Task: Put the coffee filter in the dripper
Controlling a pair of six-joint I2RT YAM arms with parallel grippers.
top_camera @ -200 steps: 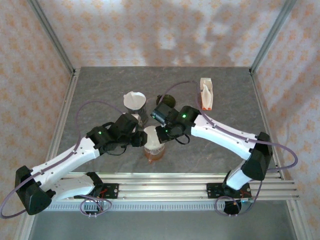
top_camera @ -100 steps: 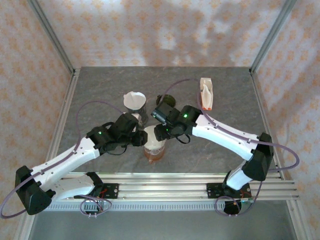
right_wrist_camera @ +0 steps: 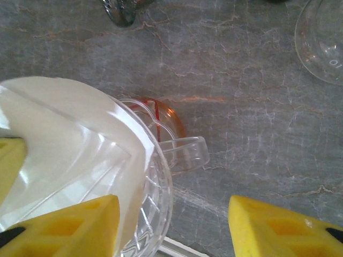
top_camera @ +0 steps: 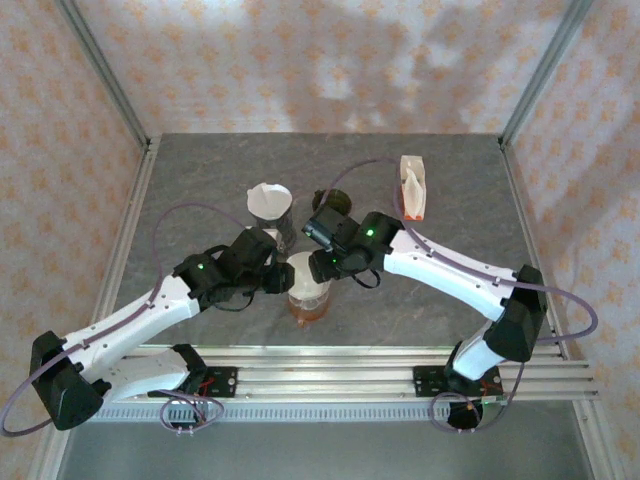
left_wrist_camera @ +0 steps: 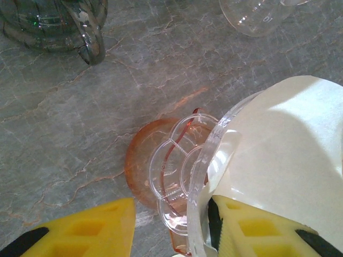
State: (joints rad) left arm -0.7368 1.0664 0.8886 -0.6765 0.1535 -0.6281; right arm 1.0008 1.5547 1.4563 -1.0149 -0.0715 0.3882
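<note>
Right wrist view puts the coffee filter (right_wrist_camera: 69, 134) inside the dripper (right_wrist_camera: 161, 198), with your right gripper (right_wrist_camera: 171, 219) spread apart over its rim. Your left gripper (left_wrist_camera: 171, 225) likewise straddles the rim, unclamped. Placement looks done; lift both clear without snagging paper.

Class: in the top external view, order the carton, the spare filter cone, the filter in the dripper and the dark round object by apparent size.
1. Carton, spare filter cone and filter in the dripper: too alike to rank.
2. Dark round object: smallest, though the right arm partly hides it.
</note>
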